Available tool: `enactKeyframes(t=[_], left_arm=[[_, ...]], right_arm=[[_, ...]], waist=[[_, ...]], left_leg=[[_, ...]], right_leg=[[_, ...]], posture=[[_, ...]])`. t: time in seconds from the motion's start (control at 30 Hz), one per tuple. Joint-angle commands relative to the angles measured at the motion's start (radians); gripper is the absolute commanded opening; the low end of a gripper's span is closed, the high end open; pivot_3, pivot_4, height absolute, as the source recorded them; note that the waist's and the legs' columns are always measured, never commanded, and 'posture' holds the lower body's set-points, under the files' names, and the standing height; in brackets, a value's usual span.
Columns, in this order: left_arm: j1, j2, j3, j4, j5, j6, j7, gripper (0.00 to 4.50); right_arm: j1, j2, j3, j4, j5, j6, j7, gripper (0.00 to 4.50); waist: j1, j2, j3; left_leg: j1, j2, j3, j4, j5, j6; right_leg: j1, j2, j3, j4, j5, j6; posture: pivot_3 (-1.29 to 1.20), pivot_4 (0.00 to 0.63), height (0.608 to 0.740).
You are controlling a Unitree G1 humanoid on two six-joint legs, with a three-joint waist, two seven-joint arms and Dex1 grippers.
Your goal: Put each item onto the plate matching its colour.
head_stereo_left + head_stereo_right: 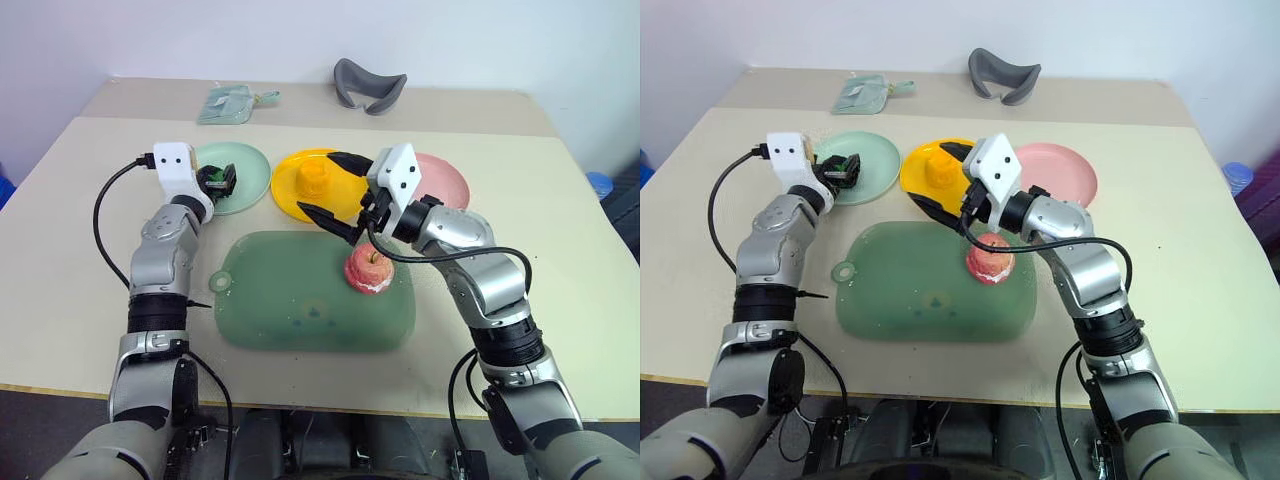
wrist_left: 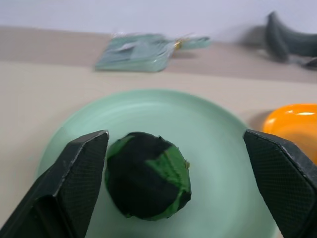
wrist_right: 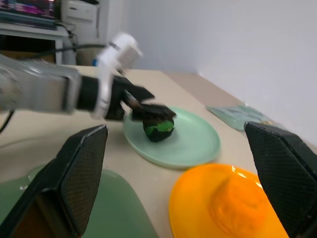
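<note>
Closest to you is the big translucent green mat (image 1: 300, 300), and the red-pink apple (image 1: 369, 270) sits on its right side, not yet on any plate. Your right gripper (image 1: 333, 188) hangs just above and beyond that apple, fingers spread wide with nothing between them — it's over the near edge of the yellow plate (image 1: 290, 190) rather than lined up on the fruit.

Next row back: the yellow-orange item (image 1: 316, 181) already rests on the yellow plate, so that one's sorted. On the mint green plate (image 1: 250, 170) the green-and-black ball (image 2: 147, 176) is sitting down on the surface, and your left gripper (image 2: 183, 183) is around it with the fingers wide apart; one finger (image 2: 79, 178) looks right against the ball, the other is well clear. Looks like a release to me, not a grip. The pink plate (image 1: 450, 180) behind your right arm has nothing on it.

Farthest back are a pale green pouch (image 1: 232, 103) and a grey curved thing (image 1: 368, 85) — ignore both.

So you're on the last item, I'd say. Pull the left arm back without nudging the ball, then drop the right gripper down onto the apple and carry it to pink.
</note>
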Motion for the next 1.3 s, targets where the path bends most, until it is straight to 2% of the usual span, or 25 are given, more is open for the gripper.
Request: enactKeyframes(t=[0.03,0.17,0.33,0.67,1.1,1.2,1.27,1.3], left_arm=[[0.039,0.044,0.009,-0.151,-0.088,-0.042,-0.161,4.46],[0.162,0.096,-0.021,-0.267,-0.131,-0.153,-0.367,4.46],[0.243,0.246,-0.013,-0.353,-0.317,0.008,-0.649,4.46],[0.325,0.32,-0.057,-0.454,-0.357,0.057,-0.781,4.46],[0.423,0.424,-0.04,-0.551,-0.432,0.082,-0.939,4.46],[0.431,0.434,-0.03,-0.56,-0.444,0.085,-0.944,4.5],[0.438,0.442,-0.023,-0.565,-0.449,0.087,-0.95,4.5],[0.441,0.449,-0.023,-0.566,-0.447,0.085,-0.957,4.5]], right_arm=[[0.044,-0.044,-0.034,-0.062,0.011,0.028,0.017,4.5],[0.119,-0.092,-0.021,-0.096,0.005,0.08,0.028,4.5],[0.161,-0.11,-0.008,-0.112,0.012,0.12,0.049,4.5],[0.191,-0.157,0.014,-0.107,0.003,0.181,0.104,4.5],[0.195,-0.151,0.017,-0.069,-0.003,0.21,0.11,4.5],[0.191,-0.151,0.016,-0.054,-0.007,0.212,0.105,3.63],[0.19,-0.154,0.014,-0.047,-0.009,0.21,0.106,2.79],[0.189,-0.157,0.014,-0.043,-0.011,0.207,0.107,2.65]], waist=[[0.0,0.0,0.0],[-0.005,0.0,0.0],[-0.019,0.0,0.0],[-0.016,0.0,0.0],[-0.017,0.0,0.0],[-0.015,0.0,0.0],[-0.016,0.0,0.0],[-0.016,0.0,0.0]], left_leg=[[0.0,0.0,0.0,0.0,0.0,0.0],[0.0,0.0,0.001,0.0,0.0,0.0],[0.0,0.001,0.0,0.0,0.0,0.0],[0.0,0.0,0.0,-0.001,0.0,0.0],[0.0,0.0,0.0,-0.001,0.0,0.0],[0.0,0.0,0.0,-0.001,0.0,0.0],[0.0,0.0,0.0,-0.001,0.0,0.0],[0.0,0.0,0.0,-0.001,0.0,0.0]], right_leg=[[0.0,0.0,0.0,0.0,0.0,0.0],[0.0,0.0,0.0,0.0,0.0,0.0],[0.0,0.001,0.0,0.0,0.0,0.0],[0.0,0.0,0.0,0.0,0.0,0.0],[-0.001,0.0,0.001,0.0,0.0,0.0],[-0.001,0.0,0.001,0.0,0.0,0.0],[-0.001,0.0,0.001,0.0,0.0,0.0],[-0.001,0.0,0.001,0.0,0.0,0.0]], posture=[[0.0,0.15,0.74],[0.0,0.15,0.74],[0.0,0.15,0.74],[0.0,0.15,0.74],[0.0,0.15,0.74],[0.0,0.15,0.74],[0.0,0.15,0.74],[0.0,0.15,0.74]])
